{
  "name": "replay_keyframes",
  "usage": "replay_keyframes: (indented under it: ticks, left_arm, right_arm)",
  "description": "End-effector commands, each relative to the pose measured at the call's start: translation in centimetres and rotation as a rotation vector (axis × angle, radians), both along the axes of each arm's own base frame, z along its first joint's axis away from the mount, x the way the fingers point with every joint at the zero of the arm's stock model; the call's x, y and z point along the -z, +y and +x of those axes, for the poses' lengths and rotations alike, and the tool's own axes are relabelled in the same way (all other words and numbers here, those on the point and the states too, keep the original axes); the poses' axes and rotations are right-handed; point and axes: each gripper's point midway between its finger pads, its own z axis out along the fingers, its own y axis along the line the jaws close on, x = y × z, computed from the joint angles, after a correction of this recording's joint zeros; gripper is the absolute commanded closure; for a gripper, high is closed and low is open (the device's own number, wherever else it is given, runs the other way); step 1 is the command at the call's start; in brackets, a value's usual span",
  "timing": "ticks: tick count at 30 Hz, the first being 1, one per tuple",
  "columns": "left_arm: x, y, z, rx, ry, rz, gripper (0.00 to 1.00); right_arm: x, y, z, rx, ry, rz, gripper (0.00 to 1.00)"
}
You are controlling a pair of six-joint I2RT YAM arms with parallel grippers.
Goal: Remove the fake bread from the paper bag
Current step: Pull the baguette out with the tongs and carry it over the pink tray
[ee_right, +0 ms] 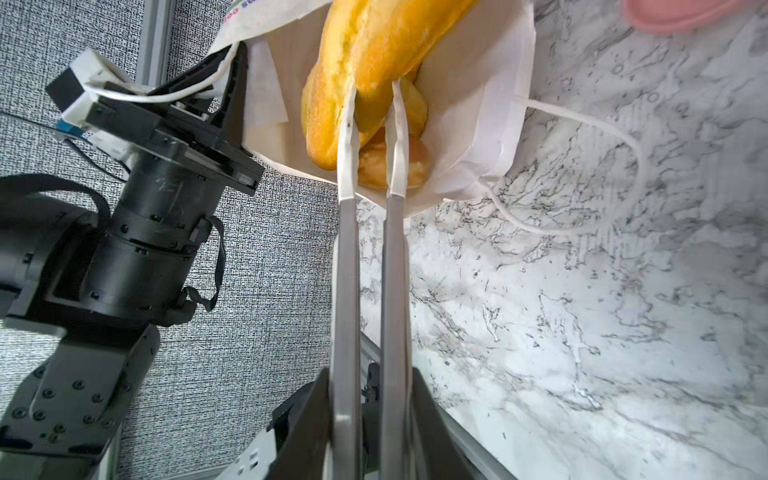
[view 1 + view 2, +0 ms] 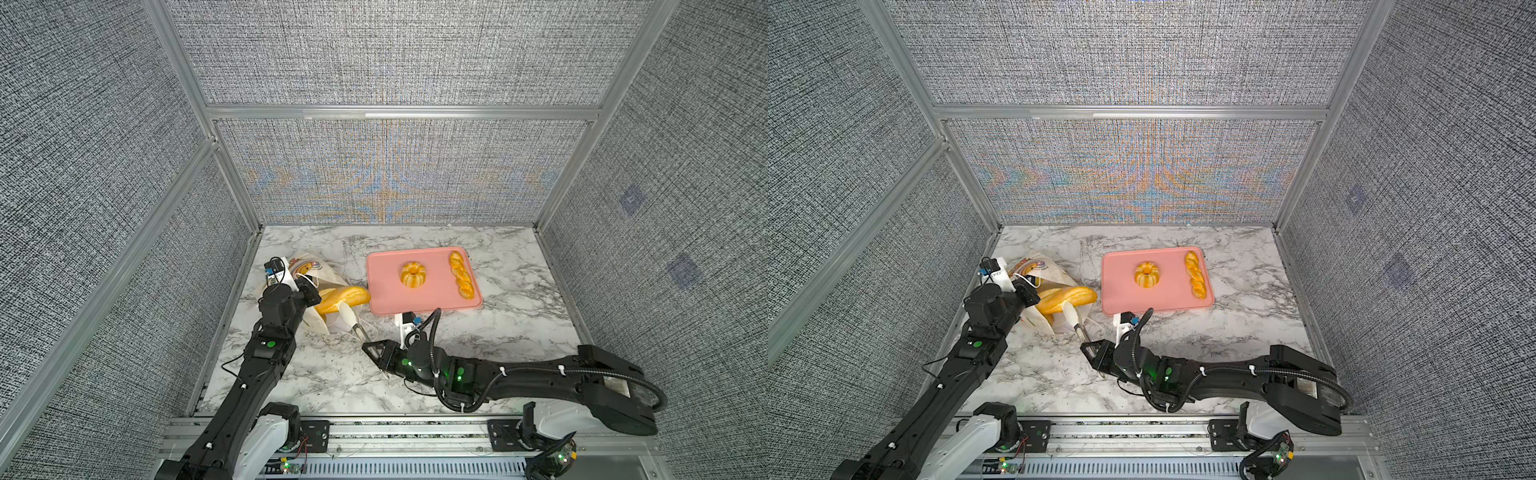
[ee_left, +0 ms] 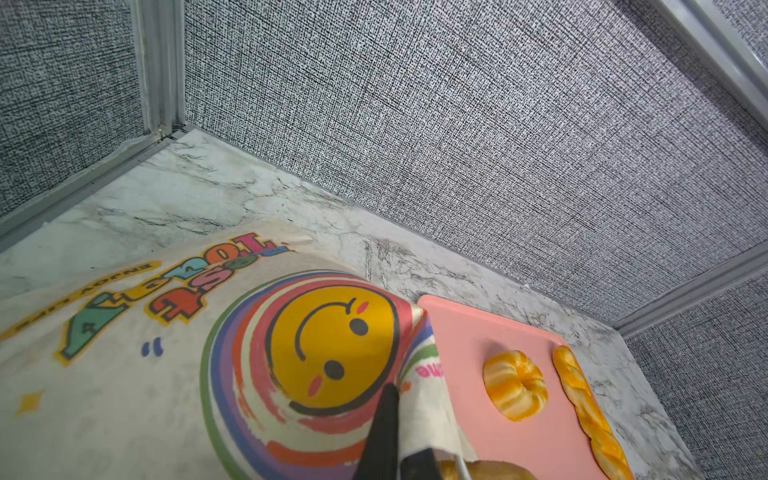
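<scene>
Two hands work here. The left hand (image 2: 308, 289) is closed tight on the rim of the one paper bag (image 2: 322, 270), which lies on its side on the marble worktop (image 2: 519, 332) with its mouth held up towards the right hand. The right hand (image 2: 371, 348) is nearly closed, gripping the handles of a single pair of tongs (image 1: 345, 291). The tongs' two white tips pinch one long golden loaf (image 2: 344, 298) that sticks out of the bag mouth just ahead of that hand.

Behind the loaf, inside the bag, at least two more yellow pieces (image 1: 413, 168) show; their exact number cannot be told.

Beyond the right hand lies one pink tray (image 2: 432, 301) carrying two pieces: one ring bun (image 2: 412, 274) and one twisted loaf (image 2: 461, 275), well apart.
</scene>
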Motion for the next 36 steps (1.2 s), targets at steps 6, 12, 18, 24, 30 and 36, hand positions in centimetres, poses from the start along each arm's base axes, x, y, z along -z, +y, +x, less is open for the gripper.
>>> replay_keyframes:
  ticks: [6,12,18,24,30,36]
  left_arm:
    - [0.2,0.8,0.5,-0.056,0.033,0.0,1.0]
    - [0.3,0.9,0.6,-0.064,0.038,0.009,1.0]
    - [0.6,0.7,0.7,-0.049,0.049,0.024,1.0]
    - [0.7,0.0,0.5,-0.015,0.038,-0.024,1.0]
    - [-0.2,-0.2,0.5,0.009,0.026,0.01,1.0]
    - [-0.6,-0.7,0.7,0.039,0.045,0.028,1.0]
  right_arm:
    - [0.6,-5.0,0.5,0.074,-0.099,-0.217,1.0]
    - [-0.7,-9.0,0.5,0.056,-0.177,-0.314,1.0]
    - [-4.8,-15.3,2.1,0.041,-0.268,-0.455,1.0]
    - [-5.7,-17.5,3.7,0.004,-0.242,-0.431,1.0]
    - [-8.5,-21.7,4.7,-0.055,-0.256,-0.585,1.0]
    - [-10.2,-25.9,6.7,-0.124,-0.185,-0.821,1.0]
